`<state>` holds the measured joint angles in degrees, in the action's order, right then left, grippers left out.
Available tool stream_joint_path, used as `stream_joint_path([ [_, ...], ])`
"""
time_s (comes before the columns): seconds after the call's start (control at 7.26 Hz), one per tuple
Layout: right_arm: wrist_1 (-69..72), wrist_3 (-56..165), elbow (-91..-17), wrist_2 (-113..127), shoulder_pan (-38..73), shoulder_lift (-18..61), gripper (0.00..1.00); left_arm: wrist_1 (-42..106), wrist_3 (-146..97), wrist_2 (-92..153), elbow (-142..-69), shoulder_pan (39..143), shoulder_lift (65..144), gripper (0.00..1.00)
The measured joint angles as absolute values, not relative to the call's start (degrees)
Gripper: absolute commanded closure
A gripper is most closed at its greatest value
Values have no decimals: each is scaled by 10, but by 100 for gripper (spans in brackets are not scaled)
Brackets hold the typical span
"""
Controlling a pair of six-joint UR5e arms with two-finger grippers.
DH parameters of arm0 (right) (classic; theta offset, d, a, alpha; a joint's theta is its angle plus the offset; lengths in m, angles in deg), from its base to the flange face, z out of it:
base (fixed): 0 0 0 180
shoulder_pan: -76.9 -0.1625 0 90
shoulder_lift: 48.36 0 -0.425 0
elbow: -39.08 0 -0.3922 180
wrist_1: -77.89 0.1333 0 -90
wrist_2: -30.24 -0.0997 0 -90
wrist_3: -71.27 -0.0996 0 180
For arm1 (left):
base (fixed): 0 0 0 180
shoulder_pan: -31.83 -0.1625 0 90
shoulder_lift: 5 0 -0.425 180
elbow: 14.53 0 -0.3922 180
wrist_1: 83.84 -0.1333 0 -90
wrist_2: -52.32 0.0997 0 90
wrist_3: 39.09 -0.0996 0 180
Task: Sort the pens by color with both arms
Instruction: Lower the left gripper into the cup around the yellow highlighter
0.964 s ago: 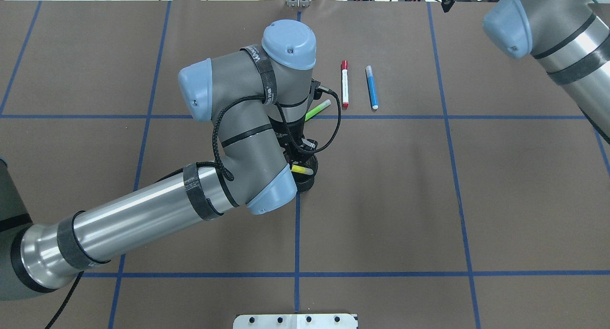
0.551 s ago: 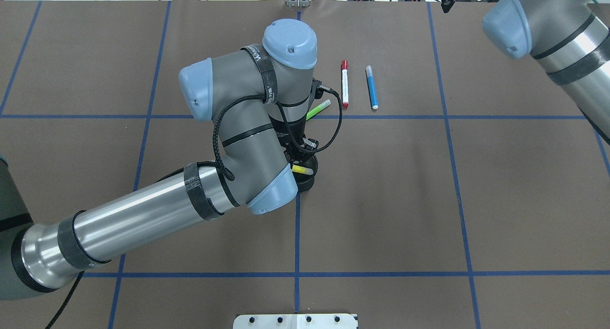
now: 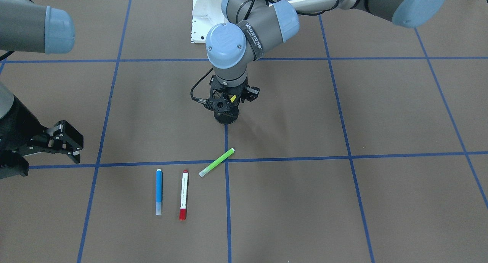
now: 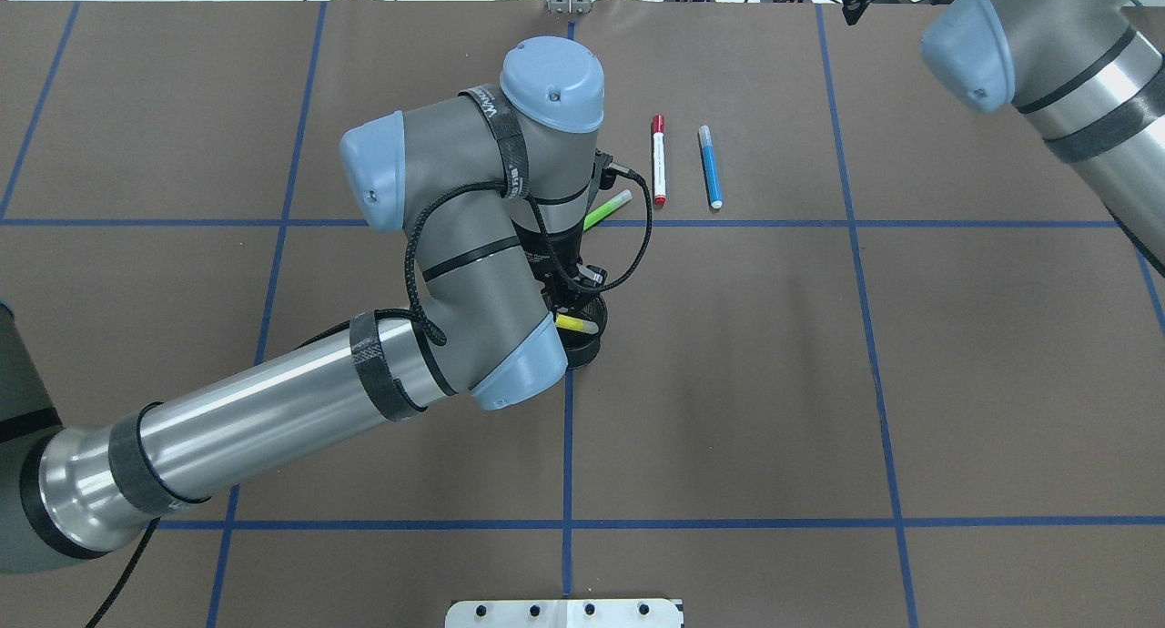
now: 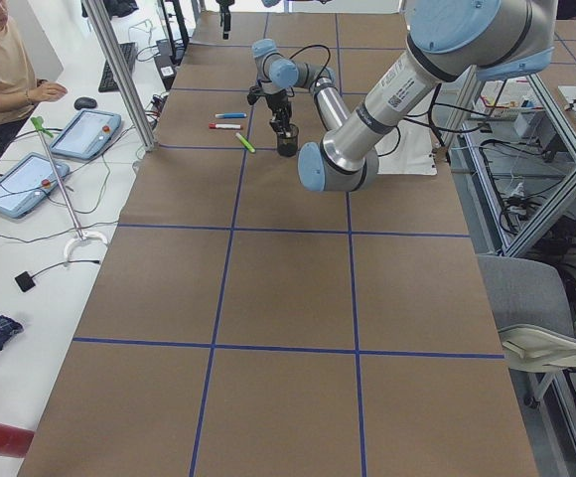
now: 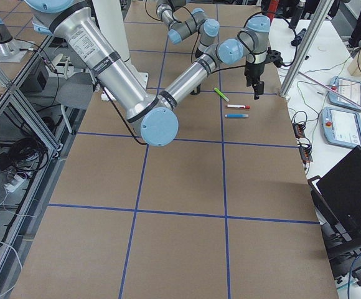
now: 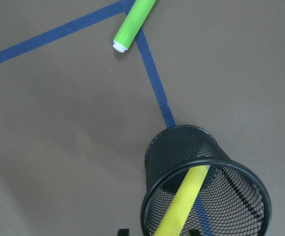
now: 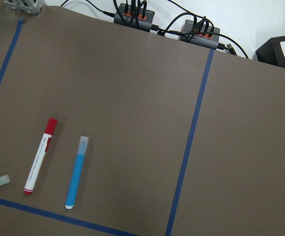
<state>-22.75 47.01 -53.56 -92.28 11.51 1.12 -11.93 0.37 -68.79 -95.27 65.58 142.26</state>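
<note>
Nothing has visibly moved, left gripper [image 3: 228,103] parted above black mesh cup [image 7: 182,147], yellow pen [image 7: 184,199] leaning inside, between its fingertips, unclasped

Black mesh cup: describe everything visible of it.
The black mesh cup is a round pen holder of fine wire-like mesh with a solid smooth rim, wider at the mouth than at the base. It stands upright on the brown table, its base over a blue tape line. A yellow highlighter leans inside, reaching out above the rim. The left gripper hangs directly over it; the green highlighter lies apart.
</note>
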Motion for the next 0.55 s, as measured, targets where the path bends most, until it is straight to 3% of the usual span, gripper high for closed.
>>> stream_joint_path([
  [0.14,-227,470,-536,-923,115,11,1,-120,4,-688,-953,656,1422,65],
  [0.55,-227,469,-536,-923,115,11,1,-122,4,-688,-954,656,1421,66],
])
